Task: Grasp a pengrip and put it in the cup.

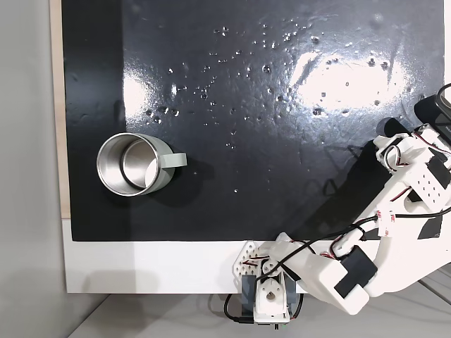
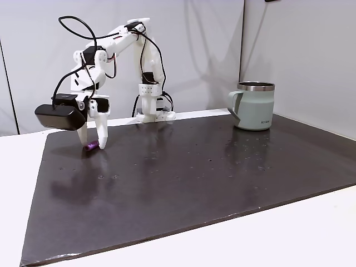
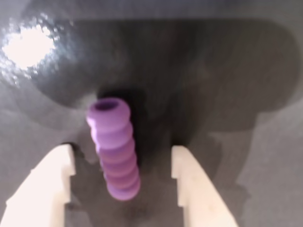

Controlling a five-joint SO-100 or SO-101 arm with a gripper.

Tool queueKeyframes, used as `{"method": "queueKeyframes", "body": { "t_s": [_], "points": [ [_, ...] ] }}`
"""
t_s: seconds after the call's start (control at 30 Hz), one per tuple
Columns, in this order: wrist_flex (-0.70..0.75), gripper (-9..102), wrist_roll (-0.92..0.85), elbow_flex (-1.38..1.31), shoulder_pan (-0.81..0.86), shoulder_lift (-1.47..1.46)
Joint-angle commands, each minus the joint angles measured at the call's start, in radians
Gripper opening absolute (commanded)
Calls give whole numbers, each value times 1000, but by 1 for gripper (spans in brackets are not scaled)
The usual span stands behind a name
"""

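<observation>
Jaws (image 3: 123, 182): you have them spread apart, one pale finger (image 3: 45, 189) on the left of the wrist view and the other on the right, with the pengrip between them and touching neither as far as you can see.
Pengrip (image 3: 115, 146): your purple ribbed tube lies on the dark mat, its open end in sight of the wrist camera. In a fixed view it shows as a small purple spot (image 2: 90, 147) at the fingertips.
Jaws seen from the side: in a fixed view you see them (image 2: 92, 143) pointing down at the mat, tips at or just above the surface; which, you cannot tell.
Arm: in a fixed view your white arm (image 2: 105, 47) arches up from its base at the far edge of the mat and bends down to the left side. In a fixed view from above, the arm (image 1: 394, 232) reaches in from the bottom edge and the jaws sit toward the right.
Cup (image 2: 252, 105): it stands upright on the mat, well apart from the pengrip, on the right in a fixed view. From above you see it (image 1: 134, 164) on the left, steel inside showing, handle pointing right.
Worktop (image 1: 155, 271): white, with the glossy black mat (image 1: 246, 105) on top.
</observation>
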Motion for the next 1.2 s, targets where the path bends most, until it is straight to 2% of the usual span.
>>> {"method": "queueKeyframes", "body": {
  "t_s": [0.0, 0.13, 0.4, 0.63, 0.87, 1.17],
  "points": [
    [-29, 19, -5, -80, 12, -2],
    [-31, 6, 9, -80, 6, -11],
    [20, 0, 84, -78, -35, 29],
    [245, 0, 425, -201, -173, 115],
    [476, 0, 741, -229, -425, 261],
    [638, 0, 1131, -127, -927, 540]
  ]
}}
